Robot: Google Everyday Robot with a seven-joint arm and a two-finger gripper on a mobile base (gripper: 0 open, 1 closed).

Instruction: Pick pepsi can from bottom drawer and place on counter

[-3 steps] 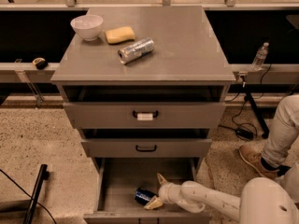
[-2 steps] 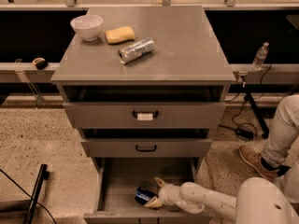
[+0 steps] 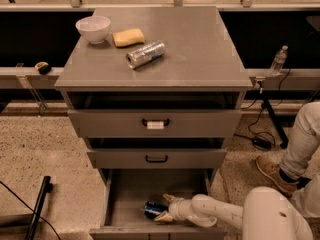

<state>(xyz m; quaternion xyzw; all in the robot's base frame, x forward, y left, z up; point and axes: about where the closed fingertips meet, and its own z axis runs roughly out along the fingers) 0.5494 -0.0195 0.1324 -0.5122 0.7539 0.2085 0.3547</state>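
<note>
The pepsi can [image 3: 152,209] lies on its side on the floor of the open bottom drawer [image 3: 131,193], near the front middle. My gripper [image 3: 164,207] reaches in from the right on a white arm, its two pale fingers [image 3: 168,198] spread either side of the can's right end, open. The counter [image 3: 195,44] is the broad grey top of the cabinet above.
On the counter stand a white bowl [image 3: 93,28], a yellow sponge [image 3: 128,37] and a silver can [image 3: 145,53] on its side. Two shut black-handled drawers [image 3: 155,122] overhang the bottom drawer. A person's leg and shoe [image 3: 274,173] are at the right, and a water bottle [image 3: 278,60].
My gripper has moved a little to the left, closer around the can's end. The can has not moved.
</note>
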